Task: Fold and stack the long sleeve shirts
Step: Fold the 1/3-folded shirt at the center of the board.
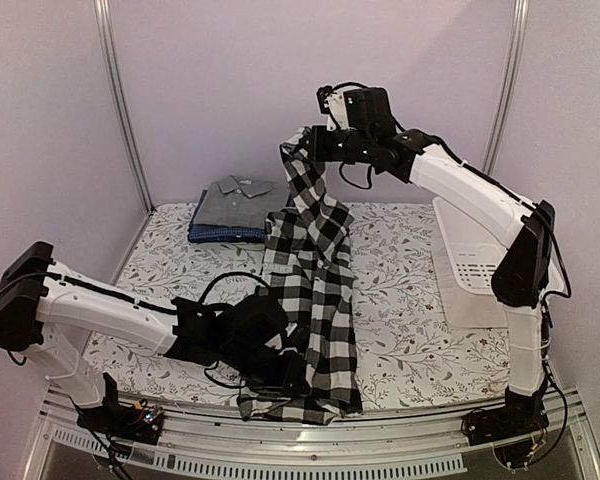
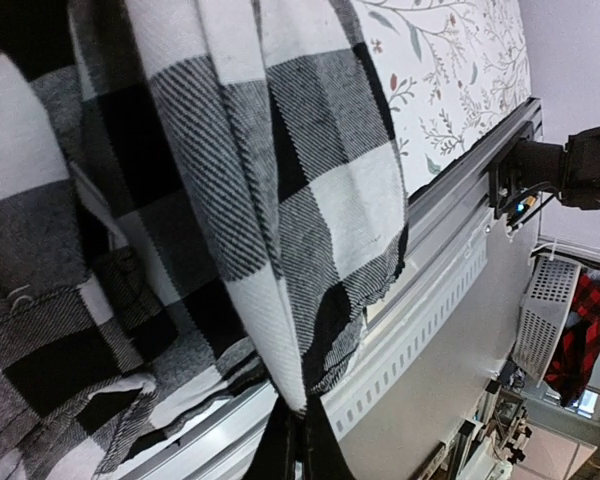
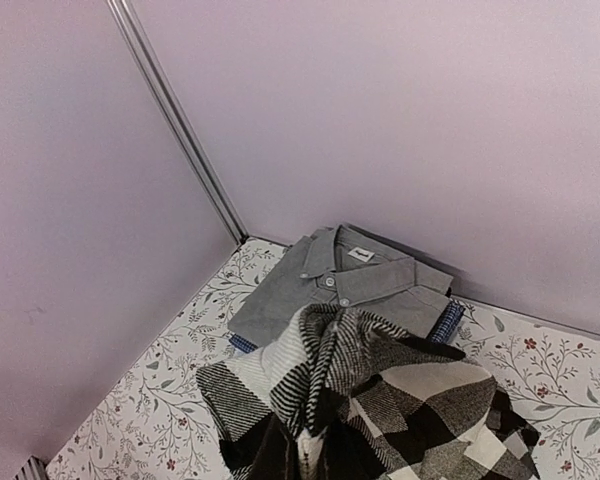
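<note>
The black-and-white checked shirt (image 1: 315, 270) hangs stretched between my two grippers, its lower part draped over the table's front edge. My right gripper (image 1: 298, 150) is raised high at the back, shut on the shirt's upper end (image 3: 380, 400). My left gripper (image 1: 285, 372) is low at the front edge, shut on a bottom corner of the checked cloth (image 2: 300, 330). At the back left the grey shirt (image 1: 242, 203) lies folded on top of the folded blue shirt (image 1: 220, 234); both show in the right wrist view, grey shirt (image 3: 350, 285) above blue shirt (image 3: 446, 322).
A white plastic basket (image 1: 470, 262) lies tipped at the right side of the floral tablecloth (image 1: 410, 330). The metal rail (image 2: 430, 290) runs along the table's front edge. Walls close in the back and left sides.
</note>
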